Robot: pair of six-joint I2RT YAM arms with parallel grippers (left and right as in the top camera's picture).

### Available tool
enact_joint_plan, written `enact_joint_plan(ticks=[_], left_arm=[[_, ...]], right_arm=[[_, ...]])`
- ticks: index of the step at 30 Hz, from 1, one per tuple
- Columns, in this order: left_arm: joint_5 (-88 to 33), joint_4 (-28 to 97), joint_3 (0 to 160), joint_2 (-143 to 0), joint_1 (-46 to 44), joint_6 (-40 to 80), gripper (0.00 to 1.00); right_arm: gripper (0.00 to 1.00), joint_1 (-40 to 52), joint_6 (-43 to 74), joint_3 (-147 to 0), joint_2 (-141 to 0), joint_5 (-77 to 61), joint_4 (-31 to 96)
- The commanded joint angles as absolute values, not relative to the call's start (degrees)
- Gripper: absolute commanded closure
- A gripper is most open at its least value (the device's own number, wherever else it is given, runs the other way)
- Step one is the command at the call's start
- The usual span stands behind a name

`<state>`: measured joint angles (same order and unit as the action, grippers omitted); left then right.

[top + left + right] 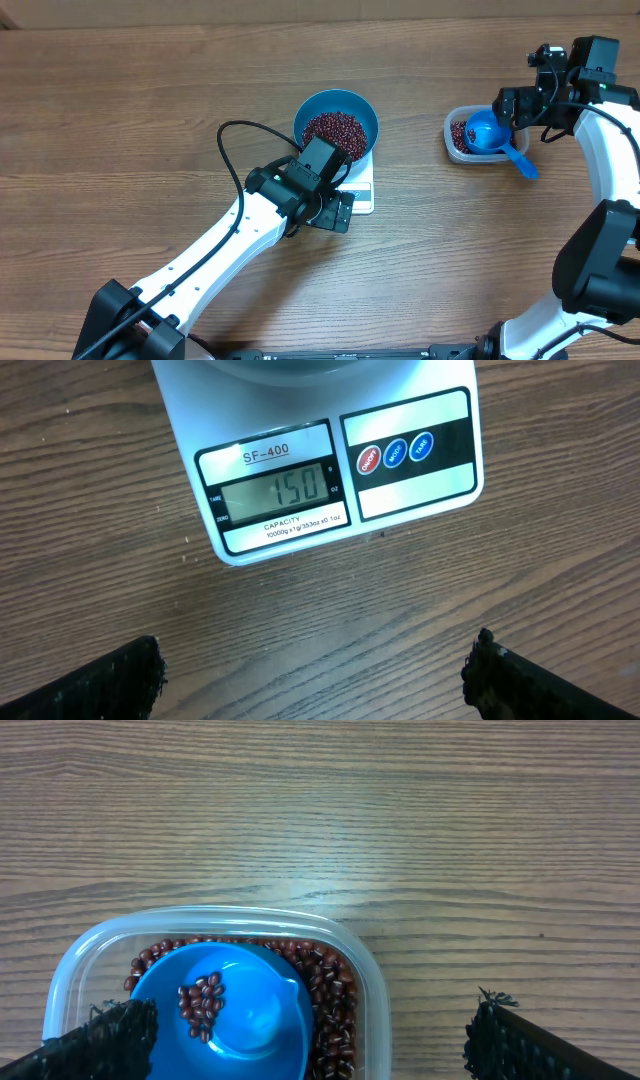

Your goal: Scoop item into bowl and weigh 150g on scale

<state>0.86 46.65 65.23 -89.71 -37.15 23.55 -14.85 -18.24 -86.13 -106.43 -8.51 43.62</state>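
Note:
The blue bowl [312, 106] stands on the white scale [363, 186] and holds a mound of the item, dark red beans [336, 128]. My left gripper [338, 208] hovers open at the scale's front edge, nothing between its fingers. In the left wrist view the scale [330, 460] shows 150 on its display, and my left gripper [315, 672] is open above bare wood. My right gripper [520, 108] is open over a clear tub [452, 132]. In the right wrist view it [310, 1038] stands over the tub's beans [335, 990], holding nothing.
A small blue scoop [488, 132] lies in the tub with its handle [522, 162] over the rim toward the front. In the right wrist view the scoop [250, 1020] holds a few beans. The tub's rim [365, 980] is close to my right finger.

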Motion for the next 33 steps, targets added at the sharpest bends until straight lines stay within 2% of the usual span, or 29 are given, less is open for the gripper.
enact_joint_plan(ticks=[1,33], left_arm=[[0.56,46.44,64.9,-90.13,-37.15,22.48,0.0],[0.56,46.44,64.9,-90.13,-37.15,22.5,0.0]], right_arm=[[0.0,-14.85,-18.02,-85.71,-106.87,-7.97,43.57],[0.0,-14.85,-18.02,-85.71,-106.87,-7.97,43.57]])
